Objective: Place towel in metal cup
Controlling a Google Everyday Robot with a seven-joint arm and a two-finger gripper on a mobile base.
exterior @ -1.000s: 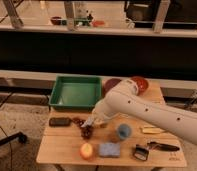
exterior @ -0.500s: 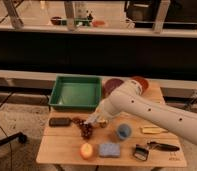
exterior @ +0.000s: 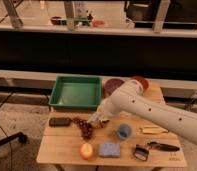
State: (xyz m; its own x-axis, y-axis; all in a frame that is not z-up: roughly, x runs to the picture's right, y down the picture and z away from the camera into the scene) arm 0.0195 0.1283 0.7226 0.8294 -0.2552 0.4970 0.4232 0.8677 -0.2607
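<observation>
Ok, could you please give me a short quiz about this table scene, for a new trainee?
1. True or false: the green tray lies at the back of the table, left of the middle as the camera sees it.
2. The gripper is nearest to: A) the dark grapes; B) the black brush; C) the red plate.
3. What colour is the cup standing to the right of the gripper in the camera view?

Key: 1 true; 2 A; 3 blue.

The light wooden slatted table (exterior: 67, 145) carries a green plastic bin (exterior: 76, 92) behind the gripper (exterior: 93, 121), dark grapes (exterior: 84, 128) beside it, and a blue cup (exterior: 124, 131) to its right.
</observation>
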